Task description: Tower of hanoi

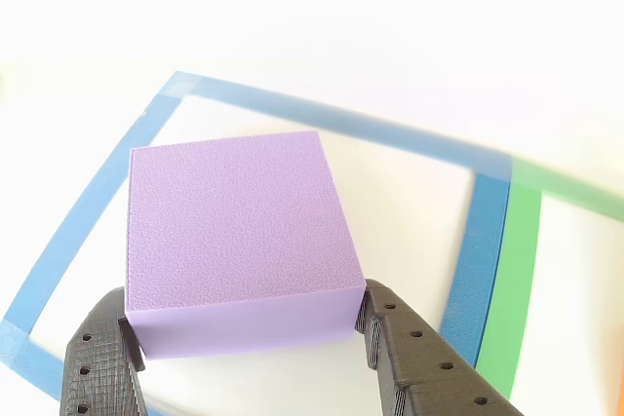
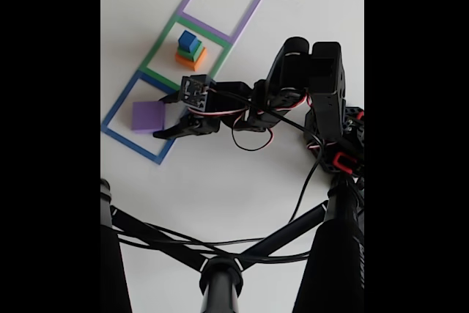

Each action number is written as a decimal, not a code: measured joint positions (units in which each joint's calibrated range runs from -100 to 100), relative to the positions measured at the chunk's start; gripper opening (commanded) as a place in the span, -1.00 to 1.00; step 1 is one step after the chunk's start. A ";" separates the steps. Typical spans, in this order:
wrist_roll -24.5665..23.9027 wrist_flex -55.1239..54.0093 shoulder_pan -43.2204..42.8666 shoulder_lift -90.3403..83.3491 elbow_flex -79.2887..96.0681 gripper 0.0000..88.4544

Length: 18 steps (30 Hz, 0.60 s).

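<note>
- Claw (image 1: 249, 333) straddles the purple slab (image 1: 239, 241): in the other view one black finger sits at each near corner of the slab, the jaws spread wide enough to take its full width.
- Both fingers look to be touching or almost touching the slab's near corners, but no squeeze shows in the foam, so I read the jaws as apart and not clamped; whether contact is firm cannot be told.
- In the fixed view the claw (image 2: 165, 115) reaches to the slab (image 2: 148, 116), which lies flat on the white bench (image 2: 220, 174) inside the blue outline (image 2: 117, 104).
- Beyond the claw, in the next square, the green outline (image 2: 163, 42), stands a small stack: orange block (image 2: 190, 58) at the bottom, a thin green layer over it, and the blue cube (image 2: 189, 40) on top.
- Farthest from the claw is the purple outline (image 2: 253, 5), with nothing inside it.
- Step in hand, as I judge it: the slab, the widest piece, lies alone while the smaller pieces wait stacked aside, so this is either the grasp or the release of the slab in the blue square; the pictures alone do not settle which.
- If it is a grasp, the next move calls for pushing further along the slab's sides so the fingers bear on flat faces instead of corners, then closing evenly; foam gripped at the corners could twist out.
- After that, a straight lift before travelling sideways, so the slab clears the stack.
</note>
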 measured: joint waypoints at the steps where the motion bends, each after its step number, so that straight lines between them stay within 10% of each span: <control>1: 0.00 0.00 0.00 0.00 0.00 -0.58; 18: 0.00 -0.96 1.23 0.00 2.70 -0.28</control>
